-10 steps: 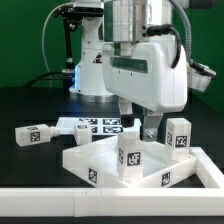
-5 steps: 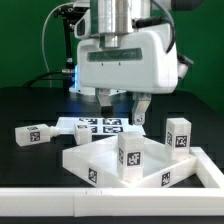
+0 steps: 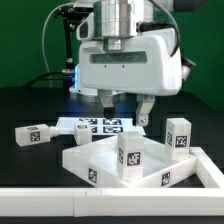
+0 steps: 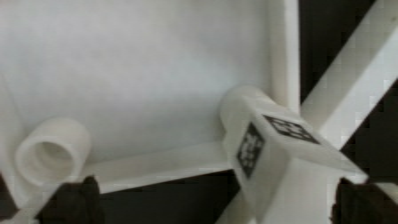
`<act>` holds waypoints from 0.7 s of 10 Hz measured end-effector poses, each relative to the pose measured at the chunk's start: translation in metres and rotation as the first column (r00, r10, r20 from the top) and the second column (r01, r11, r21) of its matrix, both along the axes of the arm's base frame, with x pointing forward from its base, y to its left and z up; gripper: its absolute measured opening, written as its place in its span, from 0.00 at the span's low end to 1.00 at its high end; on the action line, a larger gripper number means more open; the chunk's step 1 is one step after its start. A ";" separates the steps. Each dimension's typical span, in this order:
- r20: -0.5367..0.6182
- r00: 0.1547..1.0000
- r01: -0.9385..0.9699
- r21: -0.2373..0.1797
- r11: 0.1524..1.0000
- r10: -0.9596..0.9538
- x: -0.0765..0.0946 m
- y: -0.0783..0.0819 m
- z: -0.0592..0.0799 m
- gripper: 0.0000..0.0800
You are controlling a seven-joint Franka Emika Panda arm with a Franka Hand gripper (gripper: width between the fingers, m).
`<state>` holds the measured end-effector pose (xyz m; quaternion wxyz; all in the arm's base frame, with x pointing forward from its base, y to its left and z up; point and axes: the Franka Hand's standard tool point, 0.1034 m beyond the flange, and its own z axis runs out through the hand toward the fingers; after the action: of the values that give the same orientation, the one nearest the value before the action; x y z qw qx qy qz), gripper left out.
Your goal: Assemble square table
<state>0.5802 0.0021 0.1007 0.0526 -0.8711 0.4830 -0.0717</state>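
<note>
The gripper (image 3: pixel 126 108) hangs with its jaws apart and nothing between them. Below it lies the square table top (image 3: pixel 78 160), rim up, with two legs standing upright inside it. In the wrist view an open corner socket (image 4: pixel 57 150) shows near one leg. Farther out, a lying leg (image 3: pixel 33 135) rests to one side. The parts look like light, stiff, smooth plastic. The top is probably too broad to span, so pinch its thin rim wall. Take a leg across its flat faces.

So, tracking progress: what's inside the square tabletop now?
Two tagged legs stand upright inside the tabletop; one round socket shows empty. In the exterior view the rim hides the legs' bases.
</note>
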 end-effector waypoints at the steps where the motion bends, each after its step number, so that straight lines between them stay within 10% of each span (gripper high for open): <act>1: 0.008 1.000 0.002 0.007 1.000 -0.002 -0.016 -0.008 -0.005 0.81; 7: -0.030 0.998 0.054 0.051 0.997 -0.053 -0.037 -0.022 -0.026 0.81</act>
<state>0.5428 -0.0196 0.0745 0.0665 -0.8571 0.5086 -0.0480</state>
